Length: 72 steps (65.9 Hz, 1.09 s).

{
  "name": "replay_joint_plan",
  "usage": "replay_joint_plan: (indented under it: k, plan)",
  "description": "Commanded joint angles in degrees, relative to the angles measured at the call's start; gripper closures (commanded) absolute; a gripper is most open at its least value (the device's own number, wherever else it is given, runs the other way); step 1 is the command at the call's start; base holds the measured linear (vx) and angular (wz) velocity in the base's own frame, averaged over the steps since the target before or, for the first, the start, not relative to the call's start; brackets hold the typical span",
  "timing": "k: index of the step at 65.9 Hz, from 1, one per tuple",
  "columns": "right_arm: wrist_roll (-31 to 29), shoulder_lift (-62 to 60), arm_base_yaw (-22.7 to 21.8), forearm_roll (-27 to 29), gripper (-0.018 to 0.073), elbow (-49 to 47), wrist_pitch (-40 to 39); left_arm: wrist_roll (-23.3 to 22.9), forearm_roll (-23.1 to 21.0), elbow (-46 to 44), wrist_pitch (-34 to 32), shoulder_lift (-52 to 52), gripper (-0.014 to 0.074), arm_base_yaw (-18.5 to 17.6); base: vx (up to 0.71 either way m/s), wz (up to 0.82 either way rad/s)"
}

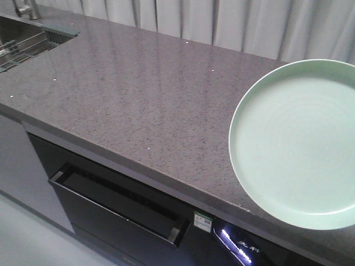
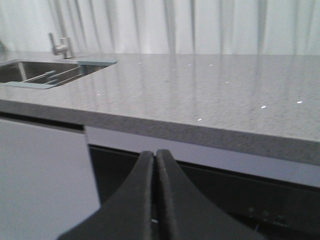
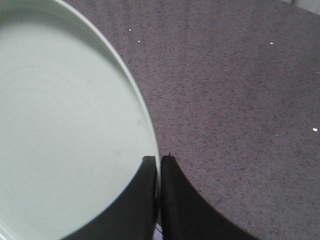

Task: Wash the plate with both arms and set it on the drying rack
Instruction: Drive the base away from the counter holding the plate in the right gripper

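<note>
Little is done, I judge: the right pincer (image 3: 159, 160) grips the plate (image 3: 65, 115) by its rim, the left pincer (image 2: 155, 155) sits clenched and empty, the drying rack (image 1: 25, 51) far to its left.

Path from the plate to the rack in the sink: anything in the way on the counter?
Nothing visible. The counter between the plate and the rack in the sink is bare. The right gripper is closed on the plate's rim. The left gripper is shut, higher than the counter's front edge.
</note>
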Motion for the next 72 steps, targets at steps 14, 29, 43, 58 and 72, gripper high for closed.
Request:
replay_joint_plan:
  k: [14, 29, 43, 58, 72]
  plan:
    - [0.05, -0.21, -0.35, 0.67, 0.0563, -1.34, -3.81, -0.20, -0.46, 1.44, -4.37, 0.26, 0.0603, -0.46, -0.08, 0.39]
    - [0.05, -0.21, -0.35, 0.67, 0.0563, -1.34, -3.81, -0.20, -0.46, 1.44, -4.37, 0.26, 0.0603, -0.46, -0.07, 0.40]
    - [0.05, -0.21, -0.35, 0.67, 0.0563, -1.34, -3.81, -0.20, -0.46, 1.44, -4.37, 0.26, 0.0603, -0.46, -0.07, 0.43]
    - [0.05, -0.21, -0.35, 0.67, 0.0563, -1.34, -3.81, -0.20, -0.46, 1.44, -4.37, 0.26, 0.0603, -0.46, -0.07, 0.46]
    - [0.05, -0.21, -0.35, 0.67, 0.0563, -1.34, -3.81, -0.20, -0.46, 1.44, -4.37, 0.26, 0.0603, -0.46, -0.05, 0.43]
